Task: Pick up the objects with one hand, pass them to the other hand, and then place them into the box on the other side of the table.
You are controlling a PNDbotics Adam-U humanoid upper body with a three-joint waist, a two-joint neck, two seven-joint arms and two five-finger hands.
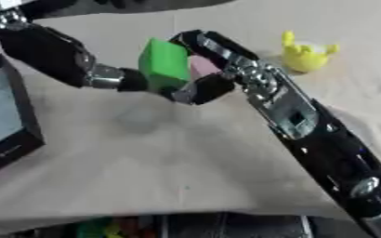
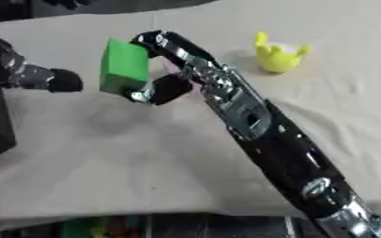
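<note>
Table: beige cloth (image 1: 186, 158) over the whole table, creased, robot arms reaching in from both sides.
Left eye view: right hand (image 1: 218, 69) is up off the cloth, fingers and thumb curled round a green block (image 1: 164, 64). Left hand (image 1: 133, 80) sits just short of the block; I can't tell what its fingers are doing. Dark box (image 1: 15, 121) waits at the left edge, a yellow toy (image 1: 306, 55) far right.
Right eye view: same grip, block in mid-air; left hand (image 2: 63, 80) shows as a dark stub just beside it, fingers unreadable.
Progress: looks like pickup done, handover underway; the drop into the box remains, and the yellow toy is untouched.
</note>
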